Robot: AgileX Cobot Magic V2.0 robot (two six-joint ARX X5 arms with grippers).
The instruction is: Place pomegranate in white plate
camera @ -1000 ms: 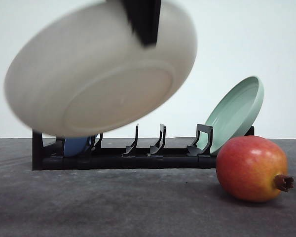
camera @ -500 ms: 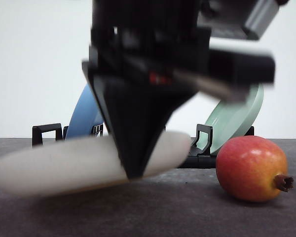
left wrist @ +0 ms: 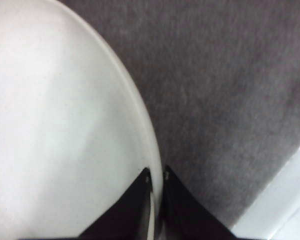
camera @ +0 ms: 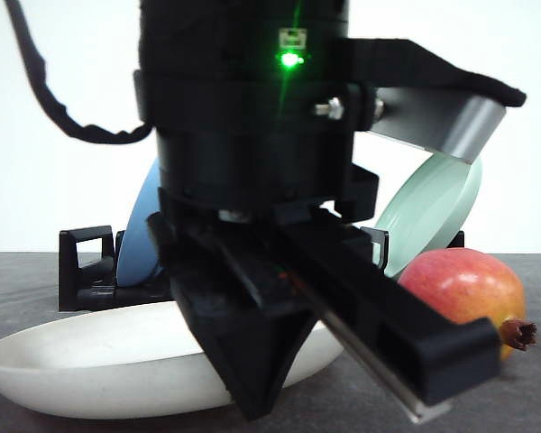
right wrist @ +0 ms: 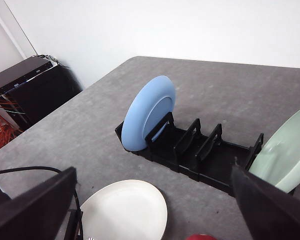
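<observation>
Our left gripper [left wrist: 155, 200] is pinched tight on the rim of the white plate [camera: 99, 356], which now looks to rest at a slight tilt on the table [camera: 36, 271] — so we judge the plate-setting step nearly done. Our right gripper [right wrist: 150, 210] hangs wide apart, holding nothing. The pomegranate [camera: 469, 293] rests at the plate's three o'clock, just beside it. Next: release the rim, then fetch the fruit.

Left gripper [camera: 252, 397] on table [camera: 487, 415], clamped over white plate [camera: 90, 361] rim. Pomegranate [camera: 464, 289] right of gripper, rack [camera: 86, 271] behind it; blue plate [camera: 144, 234] behind-left, green plate [camera: 433, 207] behind-right, both in rack.
</observation>
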